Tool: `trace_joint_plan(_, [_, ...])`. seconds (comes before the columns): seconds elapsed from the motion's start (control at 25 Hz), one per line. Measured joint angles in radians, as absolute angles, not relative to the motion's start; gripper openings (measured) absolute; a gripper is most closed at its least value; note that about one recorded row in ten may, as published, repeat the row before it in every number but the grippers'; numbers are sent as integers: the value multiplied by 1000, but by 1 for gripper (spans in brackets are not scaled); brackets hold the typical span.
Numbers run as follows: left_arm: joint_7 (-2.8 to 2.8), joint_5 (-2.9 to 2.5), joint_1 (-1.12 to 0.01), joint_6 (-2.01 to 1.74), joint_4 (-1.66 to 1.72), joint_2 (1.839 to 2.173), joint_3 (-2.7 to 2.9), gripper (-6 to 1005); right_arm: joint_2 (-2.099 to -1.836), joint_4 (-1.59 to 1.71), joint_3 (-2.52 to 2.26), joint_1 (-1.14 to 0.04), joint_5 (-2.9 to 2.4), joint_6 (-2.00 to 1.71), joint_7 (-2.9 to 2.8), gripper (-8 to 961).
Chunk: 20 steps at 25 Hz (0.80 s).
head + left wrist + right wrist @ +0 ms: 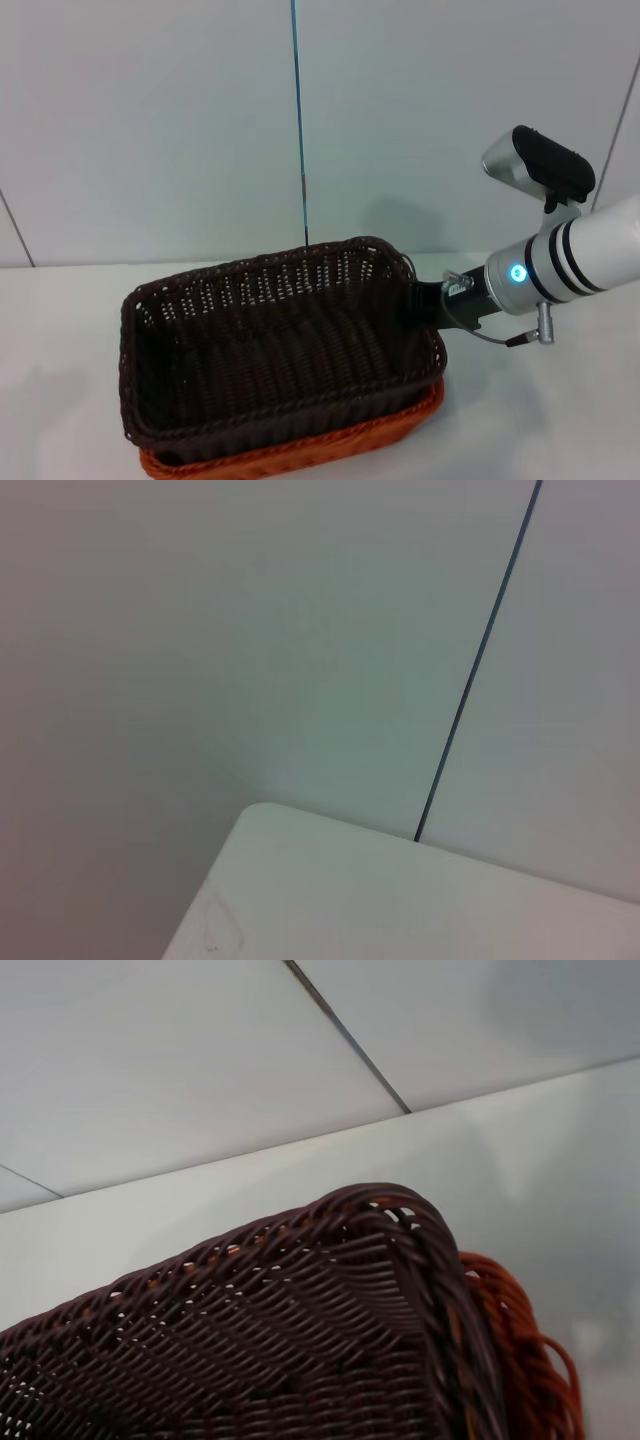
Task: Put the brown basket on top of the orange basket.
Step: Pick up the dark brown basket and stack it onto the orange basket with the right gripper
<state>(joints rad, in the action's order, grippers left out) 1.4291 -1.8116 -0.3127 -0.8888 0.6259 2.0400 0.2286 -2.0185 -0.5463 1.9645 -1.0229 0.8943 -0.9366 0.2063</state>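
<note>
**Brown basket sits nested on the orange one**

Orange basket [300,455] lies closest to the head camera, at about 6 o'clock in that view, resting on the white table [560,420]. Only its braided rim and a strip of its near and right sides show, because the brown basket [270,350] sits on top of it and partly inside it, covering nearly all of it. The brown basket is slightly skewed, its far right corner pointing toward 1 o'clock, and its rim stands above the orange rim all the way round where both can be seen.

From 3 o'clock the right arm reaches in, and the right gripper [425,303] meets the brown basket at its right-hand short wall, just below the far corner. Its fingers are hidden behind the wicker, so whether they are clamped on the wall or let go cannot be told. The right wrist view looks along that same corner: dark braided rim [400,1220] up close, with orange weave [520,1350] showing just outside and below it.

No left gripper appears; its wrist camera sees only a table corner [300,880] and the wall [250,630].
</note>
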Motion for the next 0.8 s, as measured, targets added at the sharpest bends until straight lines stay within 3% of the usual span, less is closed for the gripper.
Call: trace_joint_plan(0.8, [1430, -1810, -311, -888, 626, 2040, 229, 846, -2017, -534, 1954, -1022, 893, -941, 206, 277])
